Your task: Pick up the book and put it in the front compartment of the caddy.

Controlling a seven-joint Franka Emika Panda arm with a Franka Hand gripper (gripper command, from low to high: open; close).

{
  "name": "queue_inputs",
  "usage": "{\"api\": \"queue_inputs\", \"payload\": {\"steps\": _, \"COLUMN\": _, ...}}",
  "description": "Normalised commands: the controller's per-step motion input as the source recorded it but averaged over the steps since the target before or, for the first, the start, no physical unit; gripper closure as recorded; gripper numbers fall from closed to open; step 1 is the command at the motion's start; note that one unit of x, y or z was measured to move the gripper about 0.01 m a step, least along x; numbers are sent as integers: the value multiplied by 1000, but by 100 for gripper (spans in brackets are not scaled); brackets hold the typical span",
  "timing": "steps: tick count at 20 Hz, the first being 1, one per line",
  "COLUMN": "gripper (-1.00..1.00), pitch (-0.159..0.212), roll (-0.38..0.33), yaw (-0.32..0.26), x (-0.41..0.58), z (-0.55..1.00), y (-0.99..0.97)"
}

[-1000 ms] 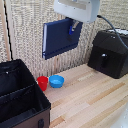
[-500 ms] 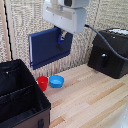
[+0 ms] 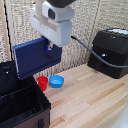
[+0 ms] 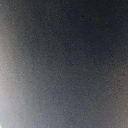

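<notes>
The end effector (image 3: 49,47) grips the book (image 3: 36,58) by its upper edge, carrying it in the air above the caddy (image 3: 22,102), which sits at 7 o'clock in the exterior view. Recommended procedure: align the book parallel with the divider, centre it over the front compartment, lower vertically, then release. No legible labels or writing. The wrist view shows only dark blur.

A lab-style robot test bench: a pale wooden plank tabletop (image 3: 95,102) at lower right, a woven beige backdrop (image 3: 90,20) behind it.
</notes>
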Motion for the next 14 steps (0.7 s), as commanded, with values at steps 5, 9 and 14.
{"api": "queue_inputs", "payload": {"steps": 5, "gripper": 100, "pitch": 29, "roll": -14, "yaw": -67, "x": 71, "z": 158, "y": 871}}
{"api": "queue_inputs", "payload": {"steps": 9, "gripper": 100, "pitch": 35, "roll": -16, "yaw": -61, "x": 86, "z": 145, "y": 879}}
{"api": "queue_inputs", "payload": {"steps": 14, "gripper": 100, "pitch": 55, "roll": -34, "yaw": -48, "x": 195, "z": 64, "y": 827}}
